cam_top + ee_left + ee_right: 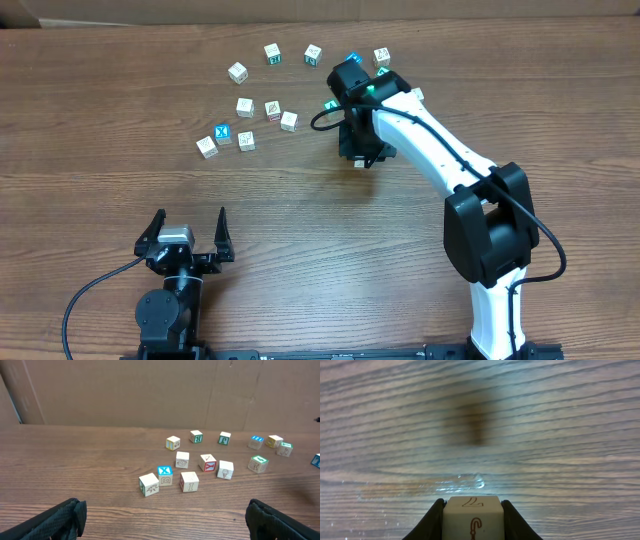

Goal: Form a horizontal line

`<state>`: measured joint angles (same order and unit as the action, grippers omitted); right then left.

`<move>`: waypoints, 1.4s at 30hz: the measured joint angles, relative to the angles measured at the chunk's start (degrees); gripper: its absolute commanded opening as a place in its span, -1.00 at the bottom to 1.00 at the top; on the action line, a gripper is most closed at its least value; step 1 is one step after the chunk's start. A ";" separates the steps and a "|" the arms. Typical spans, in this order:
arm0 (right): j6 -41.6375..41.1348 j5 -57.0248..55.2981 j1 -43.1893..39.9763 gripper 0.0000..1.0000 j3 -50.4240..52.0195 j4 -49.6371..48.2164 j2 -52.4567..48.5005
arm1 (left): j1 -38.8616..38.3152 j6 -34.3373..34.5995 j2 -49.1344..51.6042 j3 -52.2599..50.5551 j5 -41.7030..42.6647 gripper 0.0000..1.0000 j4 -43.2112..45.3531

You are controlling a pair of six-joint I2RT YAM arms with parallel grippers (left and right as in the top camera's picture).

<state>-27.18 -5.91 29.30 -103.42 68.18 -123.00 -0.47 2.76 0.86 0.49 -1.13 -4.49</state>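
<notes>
The brown wooden table [100, 120] holds loose little blocks [237, 72] spread apart, one block with a green letter [272, 53] near the back and one block with red marks [273, 110] closer in, and a cardboard wall [125, 390] stands behind.

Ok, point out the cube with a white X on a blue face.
The blue X cube in the leftmost cluster, between two whitish cubes; only its top face is bright blue there.
</notes>
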 measured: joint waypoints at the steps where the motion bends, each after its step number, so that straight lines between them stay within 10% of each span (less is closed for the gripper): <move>1: 0.04 0.04 0.33 -0.74 0.00 0.00 0.00 | -0.02 0.00 -0.02 0.00 0.00 0.99 0.00; 42: -1.16 -7.98 6.29 -0.65 9.46 -17.31 0.00 | -1.03 0.00 -0.02 0.00 0.00 0.99 0.00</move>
<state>-28.34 -13.89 35.59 -93.95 50.87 -123.00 -1.50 2.76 0.84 0.49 -1.13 -4.49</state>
